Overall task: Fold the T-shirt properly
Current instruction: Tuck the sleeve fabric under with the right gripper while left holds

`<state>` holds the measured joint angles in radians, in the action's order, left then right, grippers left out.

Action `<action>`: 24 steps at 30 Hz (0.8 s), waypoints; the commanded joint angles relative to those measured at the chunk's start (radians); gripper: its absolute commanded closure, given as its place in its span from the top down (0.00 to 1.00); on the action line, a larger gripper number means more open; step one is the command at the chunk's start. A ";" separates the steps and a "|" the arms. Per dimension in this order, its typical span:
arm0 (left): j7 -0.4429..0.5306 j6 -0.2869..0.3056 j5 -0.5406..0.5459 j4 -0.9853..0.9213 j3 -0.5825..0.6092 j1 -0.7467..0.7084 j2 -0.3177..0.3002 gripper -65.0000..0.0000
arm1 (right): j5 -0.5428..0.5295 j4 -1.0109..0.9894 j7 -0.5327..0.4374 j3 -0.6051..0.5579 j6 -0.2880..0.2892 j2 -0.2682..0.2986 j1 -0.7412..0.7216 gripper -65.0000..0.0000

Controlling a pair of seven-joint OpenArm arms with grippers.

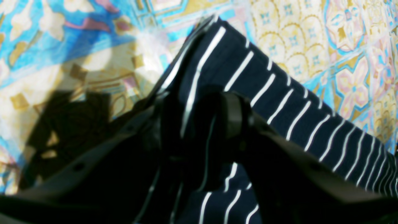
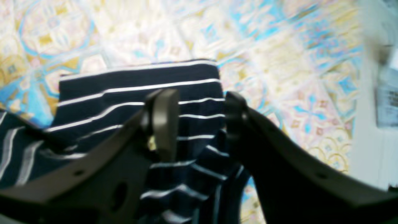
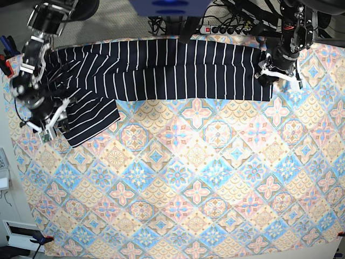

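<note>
The T-shirt [image 3: 178,70], dark navy with thin white pinstripes, lies stretched in a long band across the far side of the table. One part of it is folded back at the left [image 3: 89,118]. My left gripper [image 3: 268,75] is at its right end and is part open above the fabric [image 1: 279,102]; the left wrist view shows the gripper [image 1: 199,119] with cloth lying below it. My right gripper [image 3: 46,123] is at the shirt's left end. The right wrist view shows this gripper [image 2: 200,118] open above the fabric [image 2: 140,81].
The pastel tile-patterned tablecloth [image 3: 205,178] covers the whole table. A power strip and cables [image 3: 226,29] lie behind the far edge. Small tools [image 3: 5,54] sit off the left edge. A white surface [image 2: 370,124] borders the cloth beside the right gripper.
</note>
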<state>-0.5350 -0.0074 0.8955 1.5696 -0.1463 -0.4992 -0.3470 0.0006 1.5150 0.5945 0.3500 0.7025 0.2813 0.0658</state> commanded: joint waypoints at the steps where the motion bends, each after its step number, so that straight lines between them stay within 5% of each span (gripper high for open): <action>1: 0.010 0.005 0.007 0.012 -0.006 -0.002 -0.008 0.33 | -0.009 -0.027 -0.023 -0.018 -0.004 0.032 -0.045 0.42; 11: 0.010 0.007 0.009 0.012 -0.009 -0.002 -0.008 0.33 | -0.009 -0.443 -0.135 -0.164 -0.004 0.134 -0.261 0.44; 24: 0.010 0.007 0.011 0.012 -0.013 0.001 -0.008 0.33 | -0.009 -0.695 -0.258 -0.248 -0.004 0.135 -0.318 0.44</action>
<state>-0.5358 -0.0071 0.8982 1.5696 -0.1501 -0.4988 -0.3439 0.0002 0.8093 0.3534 0.0990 0.6956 0.3985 -0.2291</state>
